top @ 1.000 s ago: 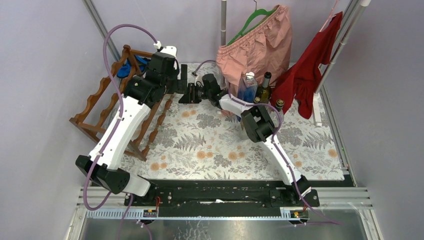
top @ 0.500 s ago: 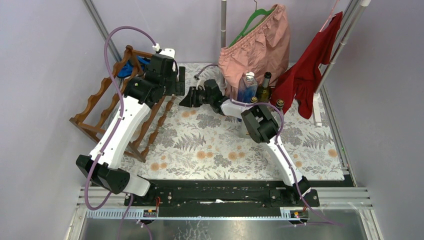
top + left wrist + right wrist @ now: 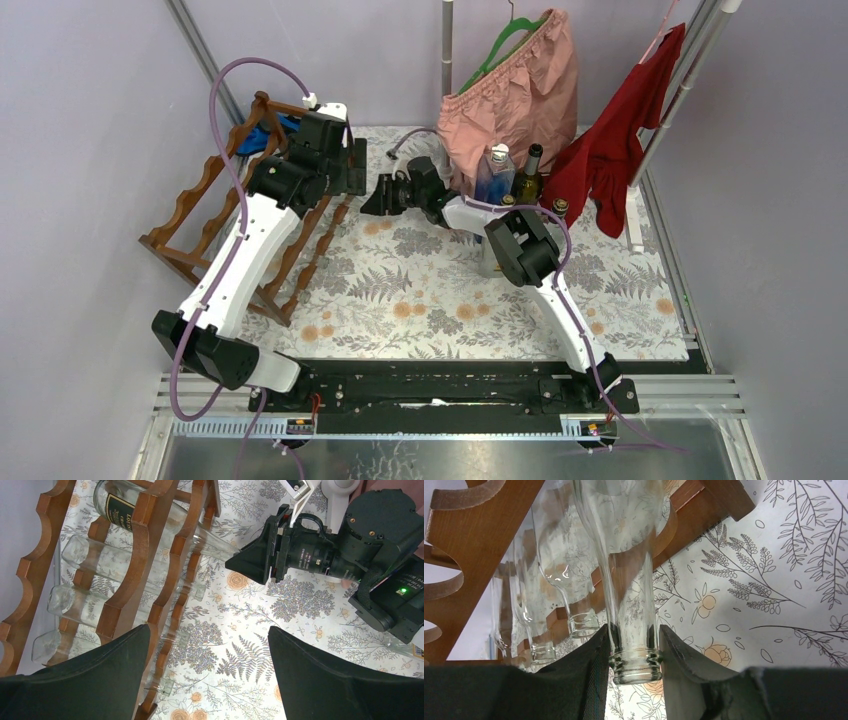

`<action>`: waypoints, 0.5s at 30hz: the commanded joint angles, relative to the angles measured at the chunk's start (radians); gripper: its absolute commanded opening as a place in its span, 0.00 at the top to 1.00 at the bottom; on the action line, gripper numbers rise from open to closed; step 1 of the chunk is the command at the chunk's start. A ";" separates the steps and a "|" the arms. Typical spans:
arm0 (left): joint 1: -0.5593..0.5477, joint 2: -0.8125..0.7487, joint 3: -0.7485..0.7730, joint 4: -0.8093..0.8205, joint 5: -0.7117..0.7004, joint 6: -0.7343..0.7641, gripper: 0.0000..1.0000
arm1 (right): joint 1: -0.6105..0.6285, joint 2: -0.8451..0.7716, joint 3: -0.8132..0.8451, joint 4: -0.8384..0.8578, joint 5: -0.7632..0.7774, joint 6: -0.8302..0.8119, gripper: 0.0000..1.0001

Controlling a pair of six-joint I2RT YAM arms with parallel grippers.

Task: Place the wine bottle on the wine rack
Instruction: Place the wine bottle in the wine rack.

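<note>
Viewing from above: left gripper (image 3: 352, 168) hovers at the right edge of the wine rack (image 3: 195, 215), right gripper (image 3: 372, 197) just beside it. Left wrist view — left fingers (image 3: 75, 680) spread wide, holding nothing; the wine bottle (image 3: 114, 501) lies across the rack's rails beside other clear bottles (image 3: 95, 560), neck in the right gripper. Right wrist view — its pads (image 3: 591, 680) clamp that neck at the mouth.
</note>
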 commanded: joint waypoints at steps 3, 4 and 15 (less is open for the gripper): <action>0.011 -0.026 -0.006 0.008 -0.001 0.010 0.06 | 0.036 0.025 0.070 -0.217 0.046 -0.163 0.91; 0.011 -0.027 -0.004 0.007 -0.001 0.010 0.06 | 0.040 0.019 0.069 -0.219 0.055 -0.179 0.91; 0.012 -0.040 -0.011 0.008 0.009 0.006 0.06 | 0.046 -0.015 0.020 -0.245 0.108 -0.260 0.77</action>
